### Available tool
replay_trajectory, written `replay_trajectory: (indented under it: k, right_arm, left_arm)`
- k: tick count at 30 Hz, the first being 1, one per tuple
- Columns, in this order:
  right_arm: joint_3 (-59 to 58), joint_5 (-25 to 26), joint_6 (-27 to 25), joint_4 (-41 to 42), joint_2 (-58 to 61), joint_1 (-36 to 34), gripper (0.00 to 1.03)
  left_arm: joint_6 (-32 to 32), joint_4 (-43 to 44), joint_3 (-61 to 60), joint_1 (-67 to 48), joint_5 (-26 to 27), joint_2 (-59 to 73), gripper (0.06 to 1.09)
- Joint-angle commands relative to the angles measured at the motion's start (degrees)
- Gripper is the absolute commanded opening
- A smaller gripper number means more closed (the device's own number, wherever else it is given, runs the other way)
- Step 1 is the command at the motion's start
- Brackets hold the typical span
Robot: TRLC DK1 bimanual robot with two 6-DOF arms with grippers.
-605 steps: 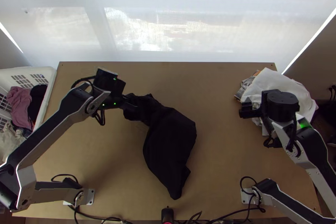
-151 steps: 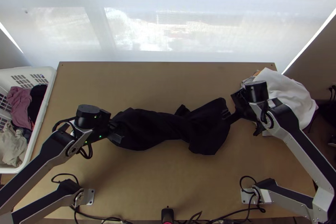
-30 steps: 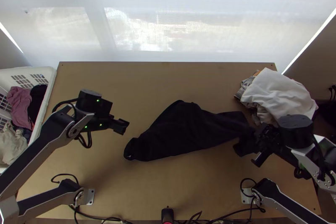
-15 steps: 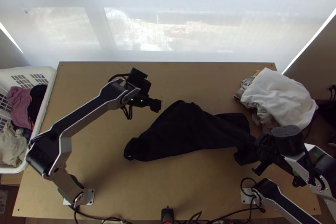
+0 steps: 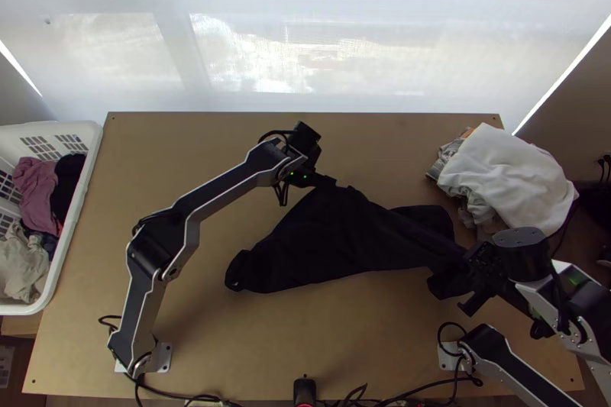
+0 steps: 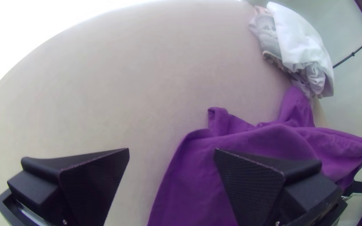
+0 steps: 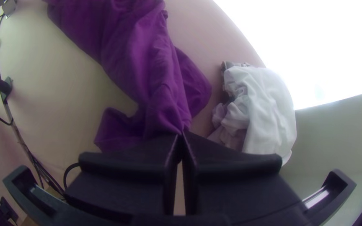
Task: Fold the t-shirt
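Note:
The t-shirt [image 5: 328, 239] lies bunched and stretched slantwise across the middle of the table, black in the top view; in the left wrist view the shirt [image 6: 248, 146] looks purple. My left gripper [image 5: 328, 180] is at the cloth's far corner, and in the left wrist view this gripper [image 6: 171, 150] stands open, one finger over bare table and the other over the cloth. At the shirt's right end is my right gripper [image 5: 467, 281]; in the right wrist view the gripper [image 7: 182, 134] is shut on a pinch of the shirt [image 7: 147, 71], which fans out from its fingertips.
A pile of white and grey cloths [image 5: 512, 174] sits at the table's far right. Beyond the left edge stands a white basket [image 5: 88, 170] with clothes in it. Bare wood [image 5: 366, 147] lies beyond the shirt. Cables run along the near edge.
Over the last second my left gripper has moved right and away from the near edge, from just left of the shirt's far corner to that corner. My right gripper has shifted slightly with the cloth.

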Motion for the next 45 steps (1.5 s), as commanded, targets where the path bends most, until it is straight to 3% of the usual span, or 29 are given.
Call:
replay_trajectory:
  k: [1,3,6,12,30,45]
  right_arm:
    - [-0.33,0.49,-0.38,0.01,0.37,-0.25,0.03]
    - [-0.42,0.66,-0.64,0.01,0.64,-0.25,0.03]
    - [-0.86,0.84,-0.82,0.36,0.81,-0.25,0.03]
    - [-1.04,1.01,-0.91,0.71,0.81,-0.25,0.03]
    - [-0.86,1.98,-2.58,0.71,-0.06,-1.92,0.03]
    - [2.65,3.12,-2.84,6.07,3.36,-4.03,0.03]
  left_arm:
    - [0.25,-0.13,4.92,-0.77,-0.32,5.06,1.04]
    - [0.17,-0.75,5.0,-0.94,-0.24,5.24,1.0]
    - [0.25,-2.15,5.36,-1.38,-0.24,5.68,0.82]
    - [0.25,-2.68,7.2,-1.12,-0.24,6.29,0.1]
    - [0.08,-8.31,10.37,-0.68,-0.32,6.47,0.09]
    - [-1.33,-14.98,10.01,6.26,-0.24,-12.69,0.09]
